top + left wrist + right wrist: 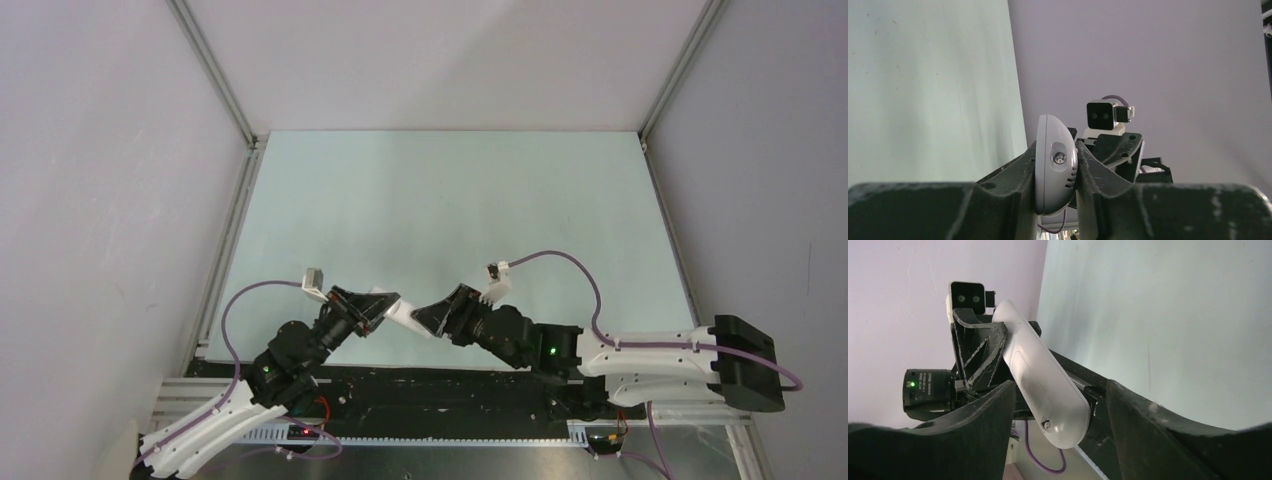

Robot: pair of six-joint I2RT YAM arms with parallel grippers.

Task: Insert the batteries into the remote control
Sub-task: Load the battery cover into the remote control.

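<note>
We find the remote (pixel 405 315) off the table (pixel 450 200), held in the air near the front edge where the two arms meet tip to tip. The left gripper (pixel 383 306) has it. In its wrist view the fingers are drawn in tight on either side of the white body, one end of the handset sticking up between them with a small round lens facing the camera.

The right gripper (pixel 1060 388) is at the other end. Its fingers stand wide, one on each side of the remote, and the body is clearly narrower than the gap between them. We cannot tell whether either finger touches the plastic, but we judge that it is not gripping.

The face turned to the right wrist camera is smooth, with a faint rounded outline and a small screw near the tip. We see no buttons there, so we take it for the back, where the bay would be. We judge that the bay is covered.

We see no batteries in any view, not on the table, not in a gripper and not in the remote. We cannot say that either cell is loaded. As far as we can judge, the handset is lifted and presented between the arms. The loading itself is either not begun or hidden from us, and both cells are unaccounted for.
</note>
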